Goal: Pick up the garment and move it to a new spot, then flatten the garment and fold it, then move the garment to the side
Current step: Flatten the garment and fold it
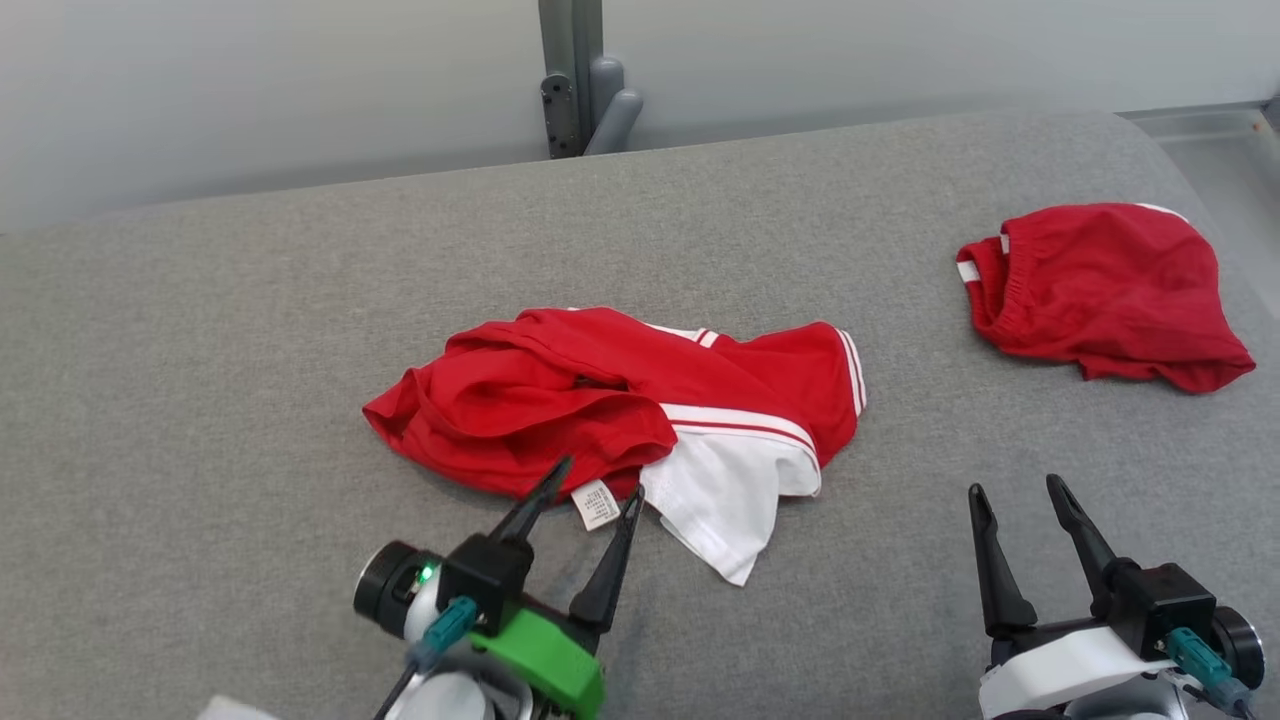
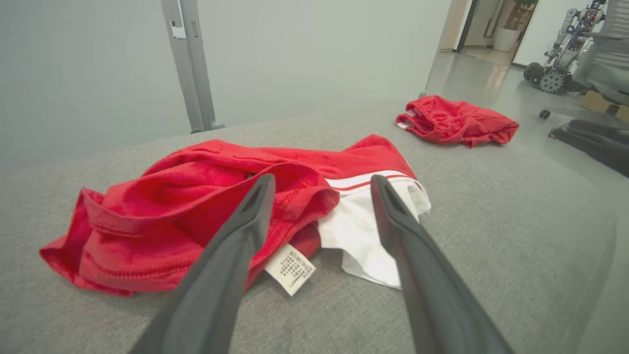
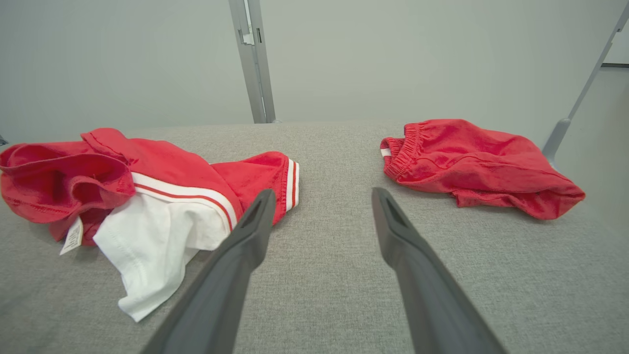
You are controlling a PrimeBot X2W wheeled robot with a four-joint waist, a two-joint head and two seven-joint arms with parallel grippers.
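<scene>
The print on the small white care label (image 2: 290,269) of the crumpled red-and-white cotton shirt (image 2: 162,211) is too small to read. The right wrist view's left edge cuts the shirt off. In the lower middle of the left wrist view, a dark finger (image 2: 231,255) of the left gripper (image 2: 322,181) covers part of its red hem. The wheeled machine (image 2: 553,76) at the upper right is cut by the frame edge, its detail too small to tell.

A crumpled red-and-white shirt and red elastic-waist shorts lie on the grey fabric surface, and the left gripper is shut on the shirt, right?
Not shut: the left gripper stands open, its fingers spread at the near edge of the crumpled red-and-white shirt, gripping nothing. The left wrist view shows it. The rest is right.
</scene>
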